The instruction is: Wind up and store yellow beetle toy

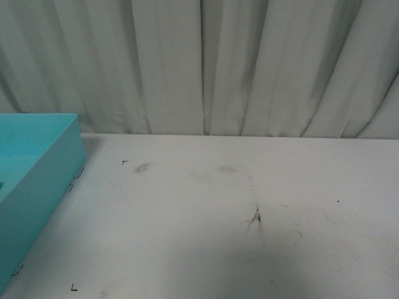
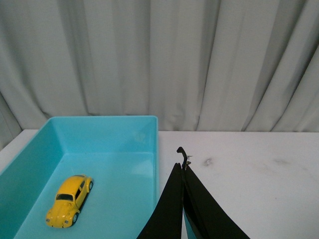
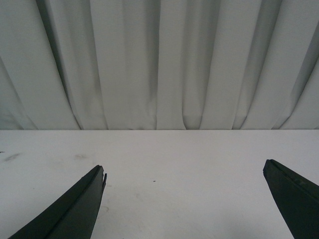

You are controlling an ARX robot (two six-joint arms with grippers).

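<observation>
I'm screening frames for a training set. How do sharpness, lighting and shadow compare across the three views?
Front view: soft and dim, with the near table in shade. Left wrist view: brighter, with the yellow beetle toy crisp in the turquoise bin and the shut left hand dark. Right wrist view: even light, with the open right hand's fingers near-black silhouettes.

A turquoise plastic bin (image 1: 37,168) stands at the left edge of the white surface (image 1: 237,218), open at the top, with smooth straight walls and a flat floor. A pleated white curtain (image 1: 206,62) hangs behind the surface's far edge, filling the whole background in all three views. The surface is scuffed: two grey smudges (image 1: 142,167) lie near the far edge, a dark scratch (image 1: 255,217) sits near the middle, and small black corner marks (image 1: 74,288) show close to the bin.
</observation>
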